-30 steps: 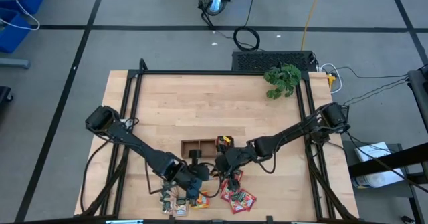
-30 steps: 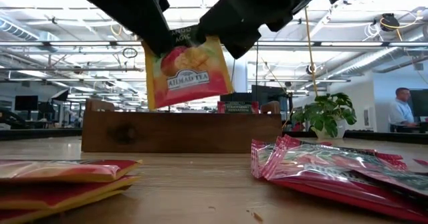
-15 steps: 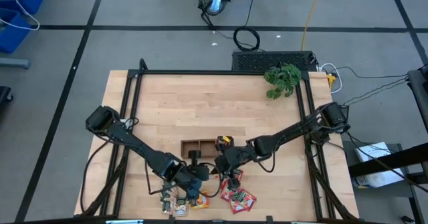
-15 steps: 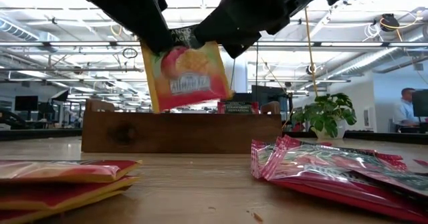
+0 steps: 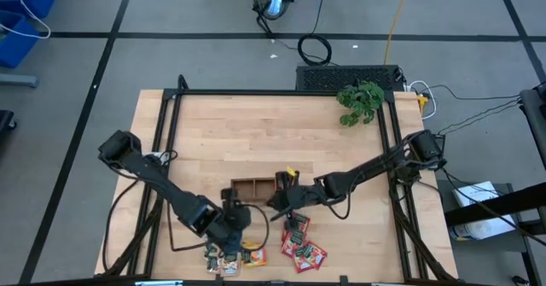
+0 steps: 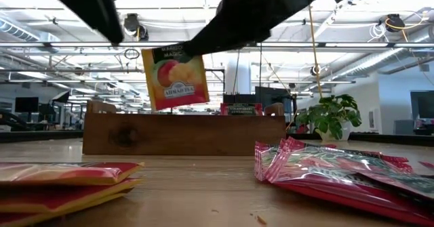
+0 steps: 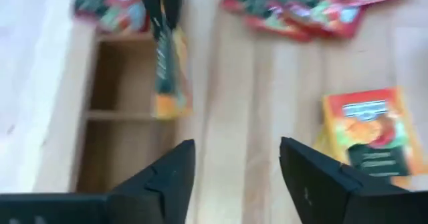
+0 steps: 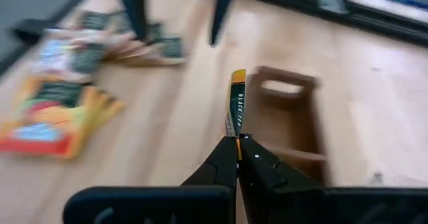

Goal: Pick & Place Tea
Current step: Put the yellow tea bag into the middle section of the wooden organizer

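from above, the right pincer (image 5: 282, 202) sat just beside the right end of the brown tray (image 5: 252, 187), pressed together on an orange tea sachet (image 5: 288, 177). the left pincer (image 5: 240, 237) was nearer the front edge of the wooden worktop (image 5: 247, 132), close to a small heap of sachets (image 5: 223, 259). a red heap of sachets (image 5: 303, 250) lay to the right of it. a leafy plant (image 5: 360, 101) stood at the far right corner.

at worktop height, the orange sachet (image 6: 175, 77) hung upright in the air in front of the tray (image 6: 183, 133), pinched at its top corner by the dark right arm. flat sachets (image 6: 64, 179) lay stacked at the near left, and red ones (image 6: 339, 169) lay at the near right.

the left wrist camera showed the left pincer (image 7: 237, 167) spread wide and holding nothing. beyond it the held sachet (image 7: 166, 70) hung edge-on by the tray (image 7: 100, 124), and an orange sachet (image 7: 364, 127) lay flat on the wood.

the right wrist camera showed the right pincer (image 8: 239, 142) closed on the sachet's (image 8: 235, 110) edge, the tray (image 8: 291, 120) just beside it.
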